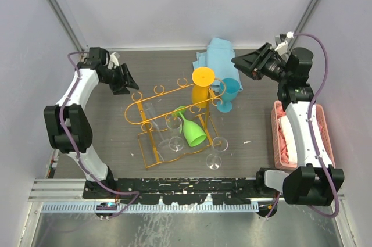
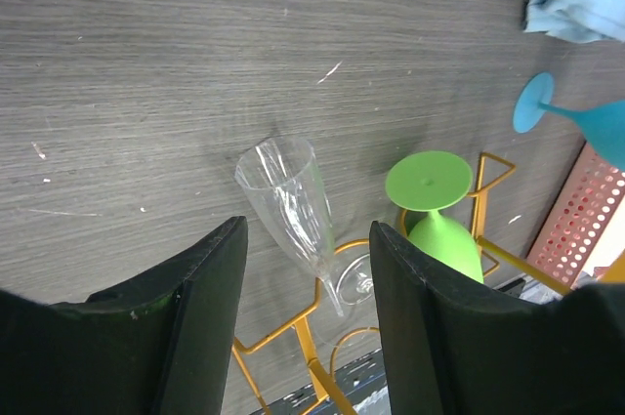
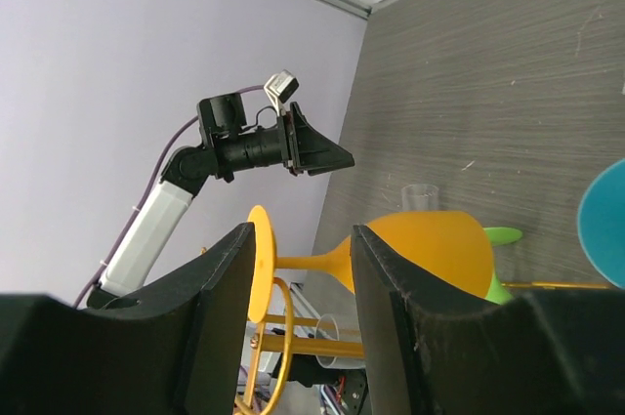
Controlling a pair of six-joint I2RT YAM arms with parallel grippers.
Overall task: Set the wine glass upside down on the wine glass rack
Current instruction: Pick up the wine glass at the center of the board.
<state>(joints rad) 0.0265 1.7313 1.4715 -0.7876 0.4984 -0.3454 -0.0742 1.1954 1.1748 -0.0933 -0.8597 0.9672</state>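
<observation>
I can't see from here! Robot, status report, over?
Left claw, right claw open, empty. Clear glass upright on counter. Nothing blocking rack.

Bright, even light falls from overhead and leaves only faint, soft shadows on the counter [image 1: 157,72]. The overhead view is sharp throughout, with streaky glare on the metal sheet [image 1: 174,229] at its bottom edge. In the wrist views the dark fingers of the left tool [image 2: 308,229] and right tool [image 3: 301,234] look close and slightly soft, while the counter's grain stays crisp. The clear glass [image 2: 288,200] carries thin white highlights.
</observation>
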